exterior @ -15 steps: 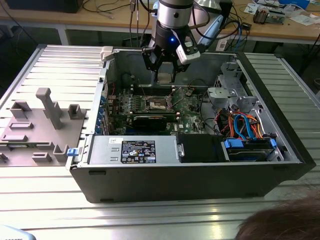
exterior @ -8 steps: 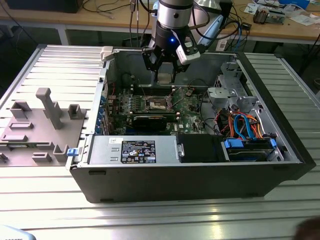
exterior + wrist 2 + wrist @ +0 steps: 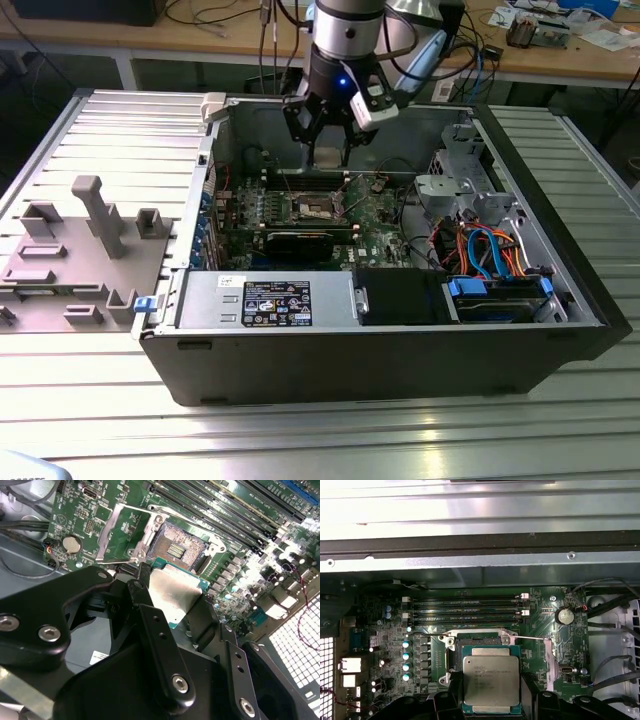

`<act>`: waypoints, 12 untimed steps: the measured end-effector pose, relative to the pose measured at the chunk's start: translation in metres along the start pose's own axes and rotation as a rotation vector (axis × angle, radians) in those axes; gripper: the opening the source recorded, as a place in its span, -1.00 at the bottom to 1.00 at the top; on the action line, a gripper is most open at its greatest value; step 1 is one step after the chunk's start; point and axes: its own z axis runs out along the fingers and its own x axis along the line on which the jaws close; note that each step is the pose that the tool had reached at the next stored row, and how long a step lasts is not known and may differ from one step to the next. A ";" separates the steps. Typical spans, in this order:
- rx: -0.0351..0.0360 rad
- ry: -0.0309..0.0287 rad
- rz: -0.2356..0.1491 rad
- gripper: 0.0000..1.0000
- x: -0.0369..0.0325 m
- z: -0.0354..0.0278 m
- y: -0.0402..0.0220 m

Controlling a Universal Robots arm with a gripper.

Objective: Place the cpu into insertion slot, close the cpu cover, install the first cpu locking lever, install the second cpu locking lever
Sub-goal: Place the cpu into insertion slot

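My gripper (image 3: 328, 150) is shut on the cpu (image 3: 172, 597), a flat square chip with a dull silvery top, pinched at two opposite edges by the black fingers (image 3: 152, 625). In the first wrist view the cpu (image 3: 491, 680) hangs above the motherboard and overlaps the near part of the insertion slot (image 3: 476, 641). The slot (image 3: 181, 547) lies uncovered, with its contact field showing. Beside it the cpu cover (image 3: 122, 532), a silvery frame with a square window, is swung back. A thin wire locking lever (image 3: 530, 639) stands away from the socket.
The open computer case (image 3: 560, 330) lies on a ribbed metal table. A black card (image 3: 300, 243) sits close to the socket, with the labelled power supply (image 3: 265, 300) beyond it. A drive cage with coloured cables (image 3: 490, 255) is at the exterior view's right. Memory slots (image 3: 465, 611) run beside the socket.
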 end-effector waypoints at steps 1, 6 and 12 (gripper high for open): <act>-0.0001 -0.0001 0.000 0.08 0.0010 0.0003 0.0000; -0.0002 0.0000 0.000 0.08 0.0031 0.0036 -0.0003; -0.0003 -0.0001 0.000 0.08 0.0043 0.0057 -0.0005</act>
